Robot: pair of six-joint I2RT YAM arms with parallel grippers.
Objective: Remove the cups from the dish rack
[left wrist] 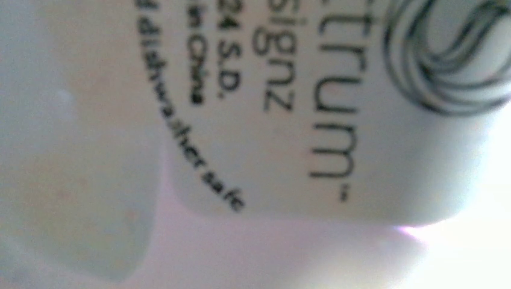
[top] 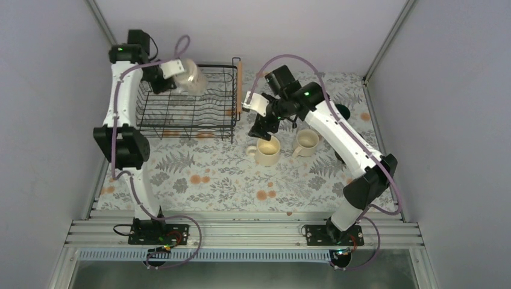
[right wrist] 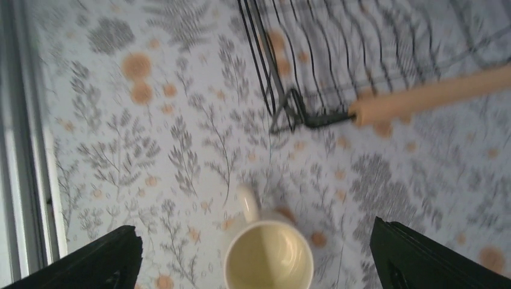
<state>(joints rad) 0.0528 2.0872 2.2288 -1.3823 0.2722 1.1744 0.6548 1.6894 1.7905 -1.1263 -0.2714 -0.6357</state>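
The black wire dish rack [top: 181, 114] stands at the back left, with a wooden handle [top: 239, 84] on its right side. Above its far edge my left gripper [top: 182, 73] is shut on a tilted white mug [top: 194, 78]. The mug's printed base [left wrist: 289, 108] fills the left wrist view and hides the fingers. To the right of the rack my right gripper [top: 263, 127] hangs open over a wide cream mug [top: 268, 150] that stands upright on the table. In the right wrist view this mug [right wrist: 268, 259] lies between the spread fingers [right wrist: 90, 262] without touching them. A smaller beige mug [top: 306, 142] stands just to its right.
The floral tablecloth [top: 211, 180] covers the table. The rack's corner and wooden handle [right wrist: 428, 96] lie just beyond the cream mug in the right wrist view. A dark round thing [top: 342, 111] sits half hidden behind the right arm. Grey walls enclose the left, back and right.
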